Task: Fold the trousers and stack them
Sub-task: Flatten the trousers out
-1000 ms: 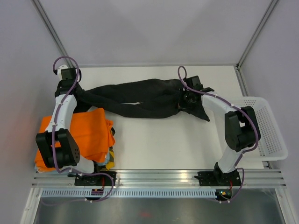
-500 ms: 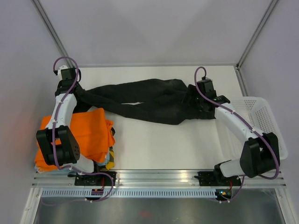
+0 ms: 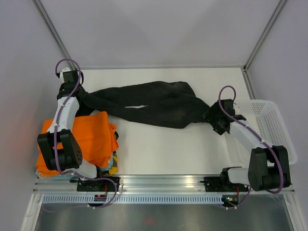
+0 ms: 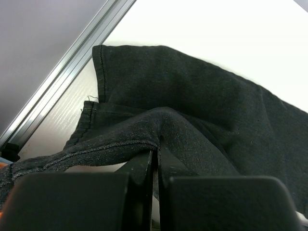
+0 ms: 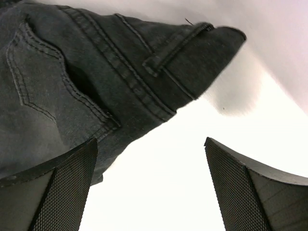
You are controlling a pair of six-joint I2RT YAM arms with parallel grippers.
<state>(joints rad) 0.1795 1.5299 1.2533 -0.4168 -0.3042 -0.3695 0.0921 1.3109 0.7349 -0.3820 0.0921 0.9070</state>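
Your left pincer (image 4: 156,161) is clamped on a raised fold of the black trousers (image 3: 149,103) near their hems, with the cloth pinched tight between its fingers. Your right pincer (image 5: 149,142) gapes wide with nothing between its fingers, and the trousers' waistband lies just ahead of it. The trousers lie along the table (image 3: 168,144) between your two pincers.

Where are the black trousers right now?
In the top view the trousers lie across the far half of the table, one end pinched in the left claw, the other just short of the open right claw.
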